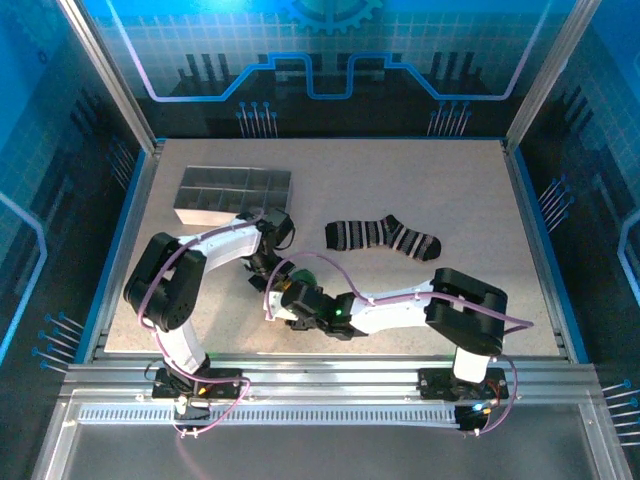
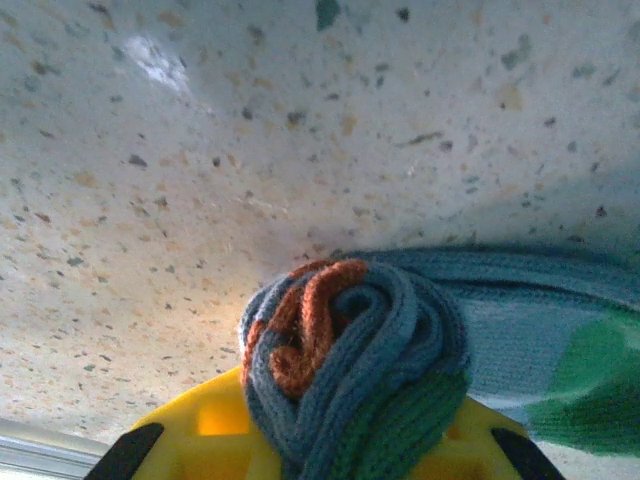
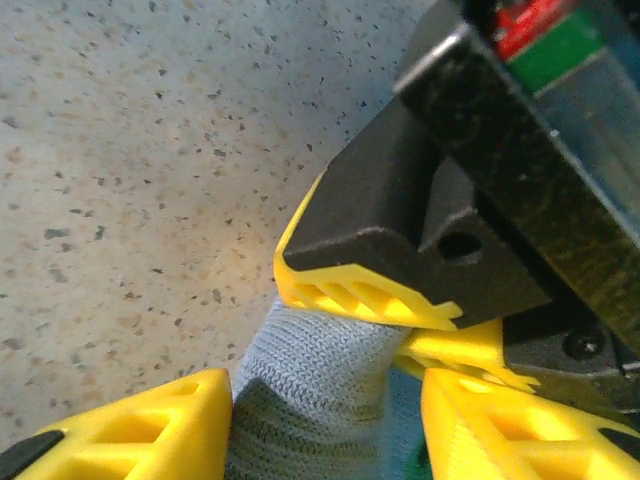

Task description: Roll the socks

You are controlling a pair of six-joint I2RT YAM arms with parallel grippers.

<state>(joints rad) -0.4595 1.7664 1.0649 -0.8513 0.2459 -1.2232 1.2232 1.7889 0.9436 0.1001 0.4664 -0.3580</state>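
Observation:
The grey-blue sock (image 2: 350, 370) is wound into a tight roll, its orange cuff spiralled at the centre and green showing at the bottom. My left gripper (image 2: 330, 445) is shut on this roll just above the table. The sock's unrolled tail with a green patch (image 2: 590, 380) trails to the right. My right gripper (image 3: 325, 425) is closing on the grey-blue fabric (image 3: 310, 380), right beside the left gripper's yellow fingers (image 3: 370, 295). From above, both grippers (image 1: 262, 268) (image 1: 287, 298) meet at the sock (image 1: 303, 277). The black striped sock (image 1: 385, 236) lies flat further back.
A grey compartmented tray (image 1: 232, 195) stands at the back left, close behind the left arm's wrist. Speckled tabletop (image 1: 420, 180) lies open at the back and right. Both arms reach inward across the near middle of the table.

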